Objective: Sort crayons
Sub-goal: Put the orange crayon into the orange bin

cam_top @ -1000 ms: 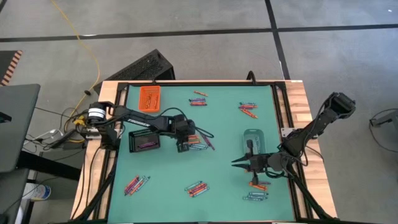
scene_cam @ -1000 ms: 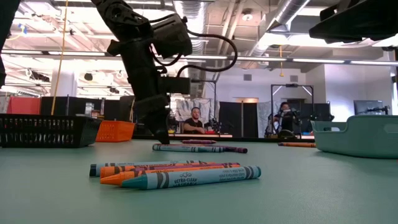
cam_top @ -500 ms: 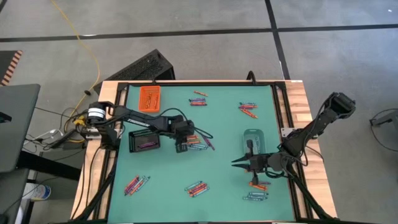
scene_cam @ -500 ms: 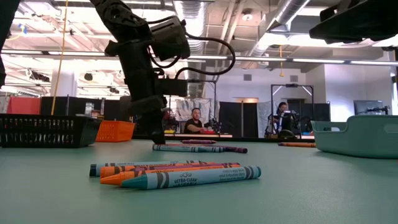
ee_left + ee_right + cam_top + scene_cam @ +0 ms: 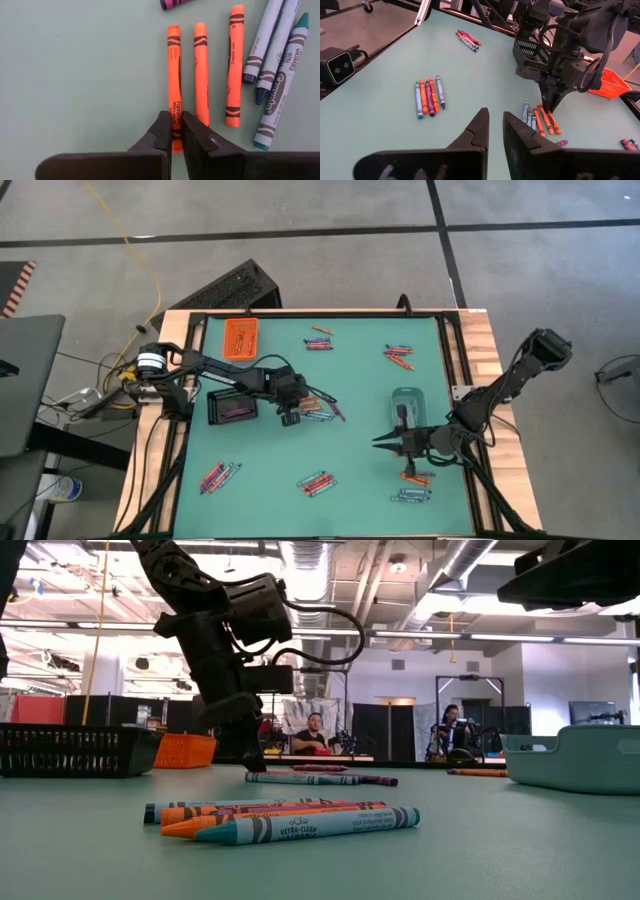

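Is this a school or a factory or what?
Probably a robot lab or workshop. Bare pipes and ducts run across a high ceiling, a person sits at a workstation in the open room behind, and the crayons lie on a framed green test table, not a desk.

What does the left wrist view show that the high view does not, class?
Left wrist only: the left gripper shut on one orange crayon, label print readable, two more orange crayons alongside. High only: black tray, orange tray, right gripper and scattered crayon groups. Both: the green table and the middle cluster.
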Controlling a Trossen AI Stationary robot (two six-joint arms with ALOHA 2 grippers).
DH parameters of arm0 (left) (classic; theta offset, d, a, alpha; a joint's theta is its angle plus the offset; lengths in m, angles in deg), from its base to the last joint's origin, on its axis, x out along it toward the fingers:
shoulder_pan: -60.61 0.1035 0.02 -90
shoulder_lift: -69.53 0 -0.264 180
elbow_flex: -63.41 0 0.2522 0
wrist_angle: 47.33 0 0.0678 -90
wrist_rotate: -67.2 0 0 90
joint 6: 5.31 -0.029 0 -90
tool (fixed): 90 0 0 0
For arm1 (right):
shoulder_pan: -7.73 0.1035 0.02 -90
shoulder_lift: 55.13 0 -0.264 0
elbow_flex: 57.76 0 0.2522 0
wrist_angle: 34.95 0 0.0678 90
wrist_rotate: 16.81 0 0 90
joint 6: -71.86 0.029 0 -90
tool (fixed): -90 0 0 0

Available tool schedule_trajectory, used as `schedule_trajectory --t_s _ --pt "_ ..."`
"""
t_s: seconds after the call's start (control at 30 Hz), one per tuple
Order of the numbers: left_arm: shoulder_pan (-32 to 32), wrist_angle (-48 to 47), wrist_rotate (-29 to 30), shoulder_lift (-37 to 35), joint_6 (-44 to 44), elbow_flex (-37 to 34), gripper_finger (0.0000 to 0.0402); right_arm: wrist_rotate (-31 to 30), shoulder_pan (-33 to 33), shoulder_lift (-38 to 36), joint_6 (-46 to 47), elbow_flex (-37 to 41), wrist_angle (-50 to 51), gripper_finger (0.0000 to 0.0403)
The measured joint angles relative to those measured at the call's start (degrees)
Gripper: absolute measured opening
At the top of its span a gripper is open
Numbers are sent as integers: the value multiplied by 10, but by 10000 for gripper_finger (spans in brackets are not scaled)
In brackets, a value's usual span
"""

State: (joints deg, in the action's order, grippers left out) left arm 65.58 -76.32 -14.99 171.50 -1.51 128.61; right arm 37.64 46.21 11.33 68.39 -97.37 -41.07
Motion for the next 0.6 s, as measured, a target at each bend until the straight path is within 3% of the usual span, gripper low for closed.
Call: schedule_trajectory --t_s 0.23,0.4,0.6 --pt "0 26 -11 -18 1 3 12 0 0 0 0 0 1 53" --pt "-3 -19 -9 -64 -16 24 12 0 0 0 0 0 2 53" --pt "7 -93 59 -145 -31 25 12 0 0 0 4 0 -1 53"
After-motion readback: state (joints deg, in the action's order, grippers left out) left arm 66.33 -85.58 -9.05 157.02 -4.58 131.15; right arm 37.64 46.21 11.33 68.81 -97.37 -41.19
